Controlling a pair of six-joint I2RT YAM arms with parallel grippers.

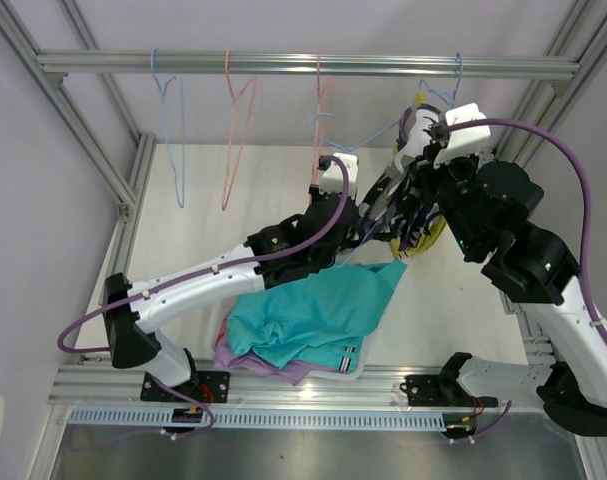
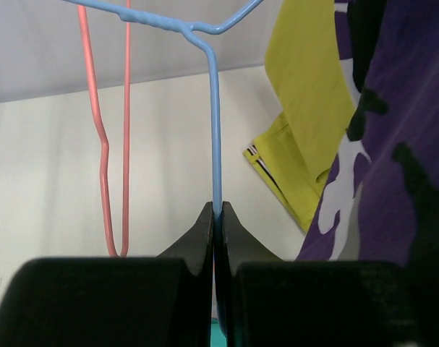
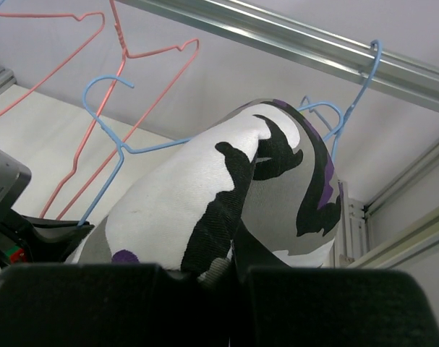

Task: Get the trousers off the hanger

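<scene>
The left tool [image 2: 216,212] is closed tight on the thin wire of a blue hanger [image 2: 215,123], gripping it partway down one of its side arms, with no gap between the 2 fingers. In the right wrist view this hanger's hook curls in the air below the rail [image 3: 291,43], not over it.

The right tool [image 3: 232,266] is closed almost fully on the camouflage trousers [image 3: 205,188], with a fold of the purple, white and black cloth pinched between its fingers. The rest of the cloth bulges up above them and covers part of the blue hanger's wire. From above, both tools are near each other over the back of the bench [image 1: 183,220], the left arm reaching in from the left and the right arm from the right.

The mustard trousers [image 2: 306,101] hang just beside the camouflage trousers on the side away from the right arm, with a striped cuff at the lower end. What carries them cannot be made out.

The teal trousers [image 1: 313,310] lie crumpled on the near part of the bench between the 2 arm bases, on top of the lilac trousers [image 1: 283,368], whose edge shows beneath.

On the rail hang 2 pink hangers [image 1: 238,130], a second blue hanger [image 3: 364,79] near the right end, and a pale blue hanger [image 1: 170,130] at the far left.
</scene>
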